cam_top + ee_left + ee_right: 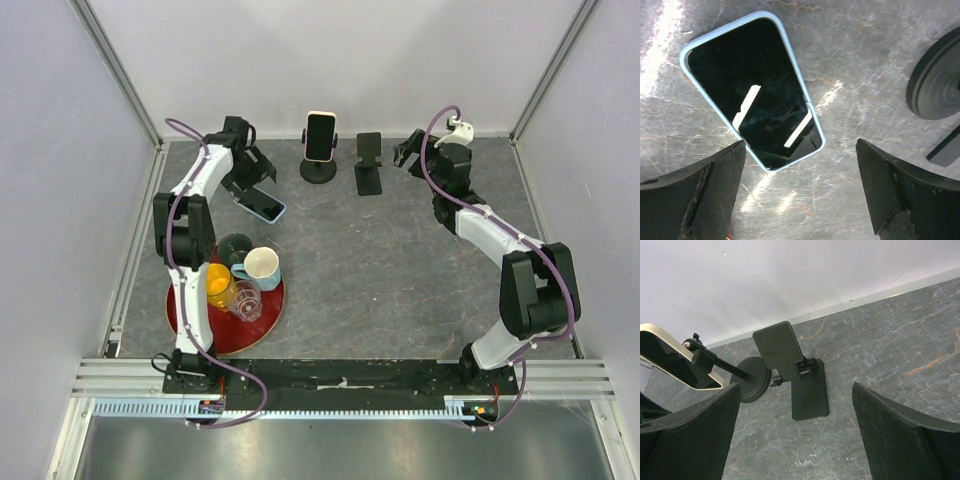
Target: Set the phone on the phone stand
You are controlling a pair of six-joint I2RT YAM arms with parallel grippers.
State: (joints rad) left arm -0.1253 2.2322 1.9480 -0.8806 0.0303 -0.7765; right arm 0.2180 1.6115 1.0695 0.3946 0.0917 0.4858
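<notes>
Left wrist view: left claw (pixel 800 150) spread apart over the unheld blue-cased phone (pixel 752 87); lifting it onto the empty stand (pixel 368 163) rightward remains.

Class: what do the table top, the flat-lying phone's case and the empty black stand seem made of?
Grey table top: stone-look, perhaps laminate; pale veins, slight sheen.
Light-blue phone case: likely soft plastic or silicone; smooth matte rim.
Empty black folding phone stand: probably matte plastic or metal; dotted rest plate.

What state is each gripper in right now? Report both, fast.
Left gripper: open, holding nothing, over the blue-cased phone lying flat.
Right gripper: open, holding nothing, facing the empty black phone stand.
</notes>
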